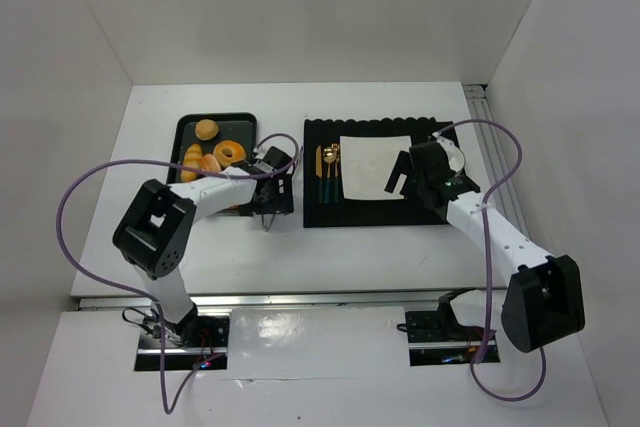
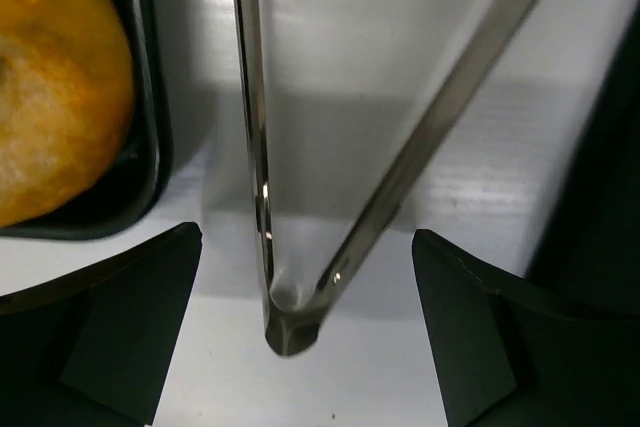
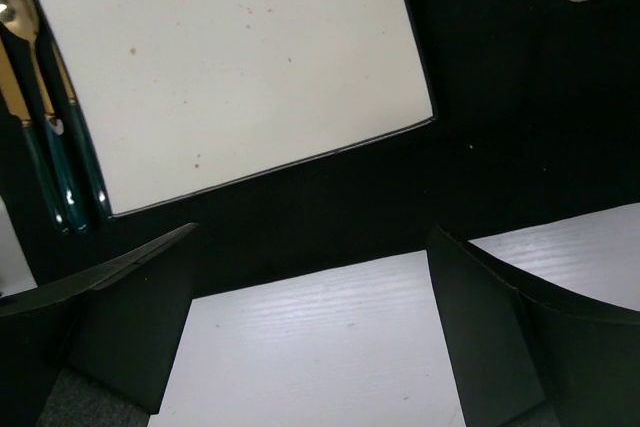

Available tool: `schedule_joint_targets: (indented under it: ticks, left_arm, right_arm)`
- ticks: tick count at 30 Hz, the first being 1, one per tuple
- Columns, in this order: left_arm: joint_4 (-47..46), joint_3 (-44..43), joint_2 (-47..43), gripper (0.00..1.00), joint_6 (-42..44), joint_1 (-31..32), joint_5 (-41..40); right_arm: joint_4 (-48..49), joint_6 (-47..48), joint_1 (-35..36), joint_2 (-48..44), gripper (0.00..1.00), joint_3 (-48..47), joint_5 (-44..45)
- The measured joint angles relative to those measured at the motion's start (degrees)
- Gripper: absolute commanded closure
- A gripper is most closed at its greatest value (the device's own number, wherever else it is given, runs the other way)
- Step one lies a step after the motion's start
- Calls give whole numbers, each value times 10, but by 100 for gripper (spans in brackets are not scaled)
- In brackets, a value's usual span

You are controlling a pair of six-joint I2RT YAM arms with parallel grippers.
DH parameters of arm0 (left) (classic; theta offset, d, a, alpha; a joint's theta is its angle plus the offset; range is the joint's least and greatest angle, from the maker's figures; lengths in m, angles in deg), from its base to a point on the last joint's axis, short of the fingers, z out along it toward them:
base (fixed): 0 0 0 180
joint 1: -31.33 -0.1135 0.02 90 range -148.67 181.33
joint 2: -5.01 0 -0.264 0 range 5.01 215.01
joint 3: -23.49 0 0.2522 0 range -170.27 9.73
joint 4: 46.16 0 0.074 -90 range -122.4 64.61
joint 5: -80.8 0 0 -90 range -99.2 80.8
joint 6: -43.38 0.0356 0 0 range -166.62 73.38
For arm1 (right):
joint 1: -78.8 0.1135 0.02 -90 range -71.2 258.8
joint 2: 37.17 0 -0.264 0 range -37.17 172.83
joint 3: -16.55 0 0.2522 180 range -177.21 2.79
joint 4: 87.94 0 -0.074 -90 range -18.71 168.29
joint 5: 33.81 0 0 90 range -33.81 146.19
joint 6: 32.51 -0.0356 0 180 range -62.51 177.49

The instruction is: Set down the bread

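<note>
Bread (image 2: 50, 87) sits in tray (image 2: 152, 137), just left of spread left fingers (image 2: 100, 337).

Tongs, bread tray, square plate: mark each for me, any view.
tongs (image 2: 288, 332), left wrist view, on the hinge bend where the two arms meet.
bread tray (image 1: 240, 125), top external view, on bare floor near its far right corner.
square plate (image 3: 230, 67), right wrist view, on its bare white middle.
</note>
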Motion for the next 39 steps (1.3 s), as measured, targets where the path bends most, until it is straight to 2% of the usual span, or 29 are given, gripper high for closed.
schedule_joint_targets:
  ticks: [10, 14, 16, 18, 23, 30, 34, 35, 38, 39]
  left_arm:
    - [-22, -115, 102, 0, 20, -34, 0]
    - [-26, -138, 129, 12, 24, -38, -2]
    - [-26, -141, 129, 22, 24, -40, 0]
    - [-24, -141, 129, 23, 27, -40, 1]
    - [-17, -144, 129, 2, 32, -40, 5]
    - [-9, -144, 129, 0, 33, -40, 12]
    - [-11, -144, 129, 17, 34, -40, 15]
    - [-13, -143, 129, 28, 34, -40, 15]
    - [-18, -142, 129, 46, 33, -40, 15]
    - [-19, -142, 129, 56, 32, -40, 16]
  right_arm:
    - [13, -4, 0, -10, 1, 1, -9]
    - [15, -4, 0, -10, 1, 4, -12]
    - [15, -4, 0, -9, 1, 6, -12]
    - [15, -3, 0, -9, 1, 7, -12]
    - [15, -1, 0, -6, 1, 7, -10]
    - [15, 5, 3, 3, 1, 5, -6]
    - [15, 5, 3, 3, 1, 5, -5]
    - [15, 5, 3, 3, 1, 5, -5]
    - [20, 5, 4, 3, 1, 5, -6]
    - [23, 5, 5, 5, 1, 5, -6]
